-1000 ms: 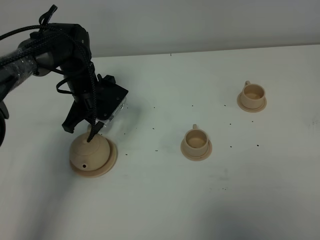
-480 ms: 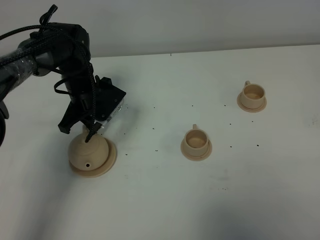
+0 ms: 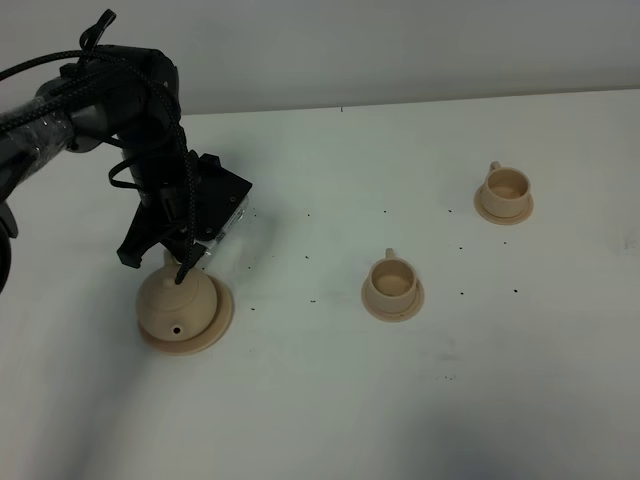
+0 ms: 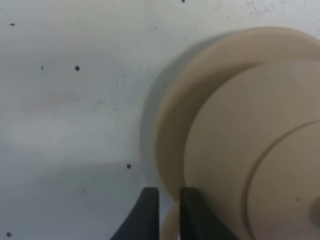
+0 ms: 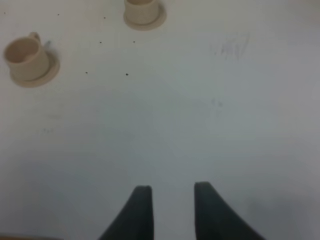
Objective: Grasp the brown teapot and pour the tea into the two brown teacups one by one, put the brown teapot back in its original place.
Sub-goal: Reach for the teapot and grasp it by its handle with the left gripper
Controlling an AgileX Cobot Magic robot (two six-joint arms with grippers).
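The brown teapot (image 3: 178, 308) sits on its wide saucer (image 3: 222, 312) at the left of the table. My left gripper (image 3: 181, 272) holds the pot's handle at the back. In the left wrist view the left gripper (image 4: 168, 195) has its jaws nearly together, with a tan piece of the pot's handle between them, beside the teapot (image 4: 225, 150) and the saucer (image 4: 172, 125). The two brown teacups stand on small saucers, one mid-table (image 3: 392, 280), one farther right (image 3: 506, 186). My right gripper (image 5: 172, 210) is open over bare table, far from the teacups (image 5: 27, 56) (image 5: 144, 10).
The white table (image 3: 320, 400) carries small dark specks between the teapot and the cups. The left arm's black body and cables (image 3: 110, 100) hang over the table's left rear. The table's back edge runs along the grey wall (image 3: 400, 40).
My left gripper has shifted slightly up and to the left, and the teapot has turned a little with it on its saucer. The cups have not moved.
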